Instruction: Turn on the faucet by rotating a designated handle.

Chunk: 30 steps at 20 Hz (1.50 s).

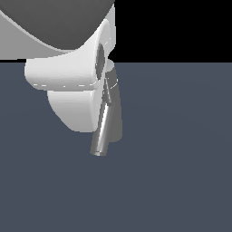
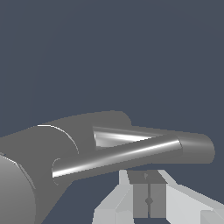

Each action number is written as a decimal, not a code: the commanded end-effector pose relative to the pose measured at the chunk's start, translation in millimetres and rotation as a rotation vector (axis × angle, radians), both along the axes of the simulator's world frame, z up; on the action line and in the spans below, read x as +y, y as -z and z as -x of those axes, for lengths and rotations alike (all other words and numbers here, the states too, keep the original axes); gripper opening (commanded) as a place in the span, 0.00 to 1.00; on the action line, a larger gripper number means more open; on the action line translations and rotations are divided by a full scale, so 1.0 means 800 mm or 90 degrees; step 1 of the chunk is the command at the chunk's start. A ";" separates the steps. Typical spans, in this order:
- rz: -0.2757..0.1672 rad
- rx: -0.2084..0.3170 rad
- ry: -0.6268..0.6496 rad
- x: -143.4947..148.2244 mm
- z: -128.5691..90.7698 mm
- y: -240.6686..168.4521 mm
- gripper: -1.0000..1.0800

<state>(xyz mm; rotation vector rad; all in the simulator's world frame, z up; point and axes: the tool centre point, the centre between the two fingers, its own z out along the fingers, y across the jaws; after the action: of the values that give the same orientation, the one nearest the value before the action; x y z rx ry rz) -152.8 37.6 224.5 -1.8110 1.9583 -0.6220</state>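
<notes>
The faucet (image 1: 117, 113) is a grey tapered column on the dark floor, with a shiny spout (image 1: 101, 136) slanting down its side. The handle (image 1: 108, 93) shows as a thin dark rod near the column's top, right against the edge of my bulky white gripper (image 1: 103, 74). That gripper covers the faucet's top from the exterior view's left. In the wrist view the faucet (image 2: 197, 148) lies across the picture with the spout (image 2: 118, 156) in front of it. My gripper (image 2: 148, 175) sits just beside them, its pads (image 2: 141, 197) pressed together and holding nothing. I cannot pick out the handle there.
The white robot hand and arm (image 1: 63, 72) fill the upper part of the exterior view's left. A flat dark blue-grey floor (image 1: 181, 172) surrounds the faucet.
</notes>
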 end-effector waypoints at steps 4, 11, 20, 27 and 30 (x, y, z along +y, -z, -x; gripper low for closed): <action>-0.003 0.008 0.023 -0.030 0.008 0.007 0.00; 0.000 0.001 0.004 -0.027 -0.003 -0.003 0.00; -0.001 0.004 0.011 -0.058 -0.014 -0.012 0.00; -0.002 0.006 0.017 -0.082 -0.023 -0.019 0.00; -0.003 0.007 0.020 -0.093 -0.027 -0.022 0.00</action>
<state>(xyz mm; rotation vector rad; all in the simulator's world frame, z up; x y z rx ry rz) -129.3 -8.9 244.4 -1.8474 1.9267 -0.6194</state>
